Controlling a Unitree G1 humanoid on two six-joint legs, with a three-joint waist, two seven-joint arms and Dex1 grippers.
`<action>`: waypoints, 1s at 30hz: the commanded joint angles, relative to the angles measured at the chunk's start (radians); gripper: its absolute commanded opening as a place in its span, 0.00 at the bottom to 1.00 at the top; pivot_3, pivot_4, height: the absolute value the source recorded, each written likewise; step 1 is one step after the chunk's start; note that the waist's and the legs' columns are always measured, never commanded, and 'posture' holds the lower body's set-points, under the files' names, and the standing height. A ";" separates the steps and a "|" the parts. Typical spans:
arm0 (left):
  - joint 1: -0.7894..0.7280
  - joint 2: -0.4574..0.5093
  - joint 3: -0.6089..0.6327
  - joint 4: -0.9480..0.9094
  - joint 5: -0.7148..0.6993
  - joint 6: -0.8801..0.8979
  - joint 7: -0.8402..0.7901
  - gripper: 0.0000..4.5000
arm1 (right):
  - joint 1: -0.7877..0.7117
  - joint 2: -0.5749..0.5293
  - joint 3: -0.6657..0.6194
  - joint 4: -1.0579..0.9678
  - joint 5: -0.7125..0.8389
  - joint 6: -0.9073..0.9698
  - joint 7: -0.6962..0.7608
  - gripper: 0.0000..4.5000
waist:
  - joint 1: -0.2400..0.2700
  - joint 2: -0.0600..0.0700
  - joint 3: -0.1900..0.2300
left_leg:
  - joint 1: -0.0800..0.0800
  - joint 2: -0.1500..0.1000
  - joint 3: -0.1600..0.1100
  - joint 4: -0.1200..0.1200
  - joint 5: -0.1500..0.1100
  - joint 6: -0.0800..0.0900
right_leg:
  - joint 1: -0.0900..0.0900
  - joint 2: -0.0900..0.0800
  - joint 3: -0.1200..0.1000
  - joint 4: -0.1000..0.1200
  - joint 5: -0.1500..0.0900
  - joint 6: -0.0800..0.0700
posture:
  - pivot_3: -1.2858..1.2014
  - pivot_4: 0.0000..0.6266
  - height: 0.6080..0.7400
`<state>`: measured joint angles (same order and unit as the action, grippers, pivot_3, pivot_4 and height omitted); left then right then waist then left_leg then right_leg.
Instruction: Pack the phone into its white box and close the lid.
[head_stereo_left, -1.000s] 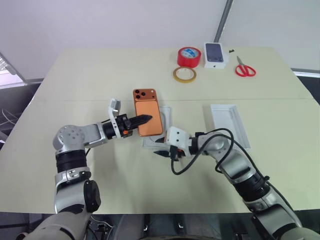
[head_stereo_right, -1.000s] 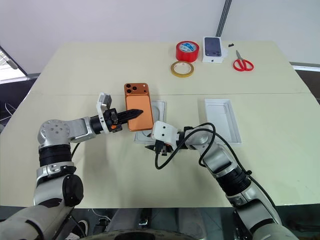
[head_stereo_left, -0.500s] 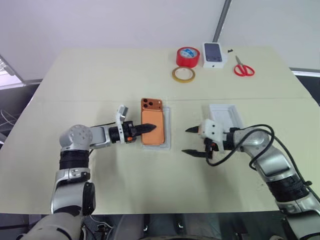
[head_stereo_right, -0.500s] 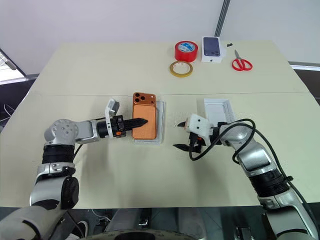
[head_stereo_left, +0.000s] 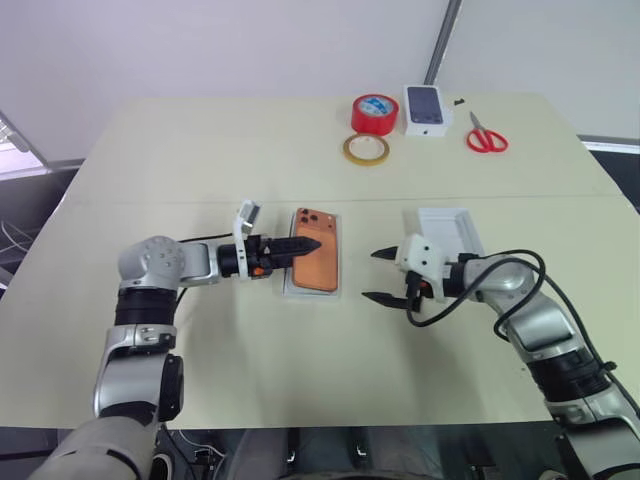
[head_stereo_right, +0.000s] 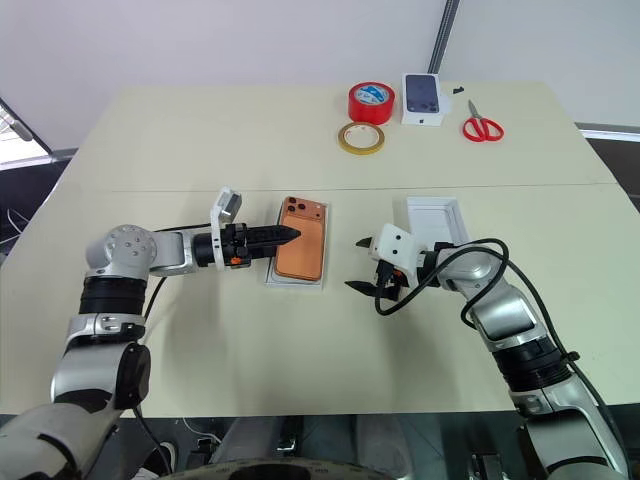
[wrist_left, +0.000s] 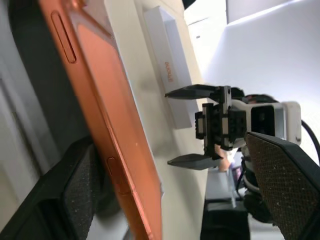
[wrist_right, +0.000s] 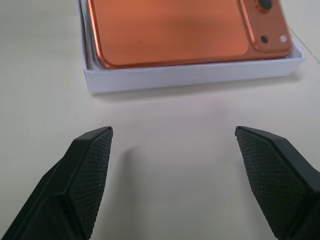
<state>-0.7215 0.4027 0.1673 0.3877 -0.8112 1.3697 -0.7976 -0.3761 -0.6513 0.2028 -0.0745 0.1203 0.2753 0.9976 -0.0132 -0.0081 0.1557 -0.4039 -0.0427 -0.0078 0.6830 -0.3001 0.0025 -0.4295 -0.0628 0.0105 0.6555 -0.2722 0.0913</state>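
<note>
Right wrist view: your right claw (wrist_right: 172, 175) is standing wide, empty, just short of the white box (wrist_right: 195, 75).
Phone (head_stereo_left: 317, 263): lying in that box.
Left claw (head_stereo_left: 305, 244): spread wide, its fingers straddling the phone's edge.

Phone (head_stereo_left: 317, 263) in white box (head_stereo_left: 288, 290)

Copper-orange phone (head_stereo_left: 316, 263) with dark lenses, white box (wrist_right: 190, 75), white lid (head_stereo_left: 446, 231), red tape roll (head_stereo_left: 376, 113), tan tape ring (head_stereo_left: 367, 149), red-handled scissors (head_stereo_left: 486, 134), beige table (head_stereo_left: 200, 150)
</note>
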 joint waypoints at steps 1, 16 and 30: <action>-0.020 0.033 -0.016 -0.074 -0.001 0.021 -0.002 1.00 | -0.032 0.010 -0.005 0.000 -0.007 -0.029 -0.007 0.91 | 0.001 0.000 0.000 | 0.000 0.000 0.000 0.000 0.000 0.000 | 0.000 0.000 0.000 0.000 0.000 0.000 | 0.52 0.24 1.00; -0.018 0.128 -0.031 -0.094 0.162 -0.289 0.043 0.94 | -0.076 0.069 -0.005 0.073 -0.020 -0.041 -0.052 0.86 | 0.002 0.000 0.000 | 0.000 0.000 0.000 0.000 0.000 0.000 | 0.000 0.000 0.000 0.000 0.000 0.000 | 0.52 0.24 1.00; 0.144 0.022 -0.345 -0.153 0.441 -0.628 -0.045 0.04 | -0.136 0.137 0.086 0.170 -0.164 -0.131 -0.132 0.00 | 0.010 0.001 -0.001 | -0.001 0.000 0.000 0.001 0.000 0.001 | 0.000 0.000 0.000 0.000 0.000 0.000 | 0.52 0.24 1.00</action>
<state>-0.5855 0.4452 -0.1151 0.2520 -0.3765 0.7159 -0.8173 -0.4930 -0.5235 0.2899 0.1204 -0.0387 0.1636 0.8689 -0.0033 -0.0076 0.1551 -0.4046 -0.0430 -0.0076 0.6837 -0.3004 0.0035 -0.4293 -0.0631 0.0104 0.6556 -0.2722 0.0912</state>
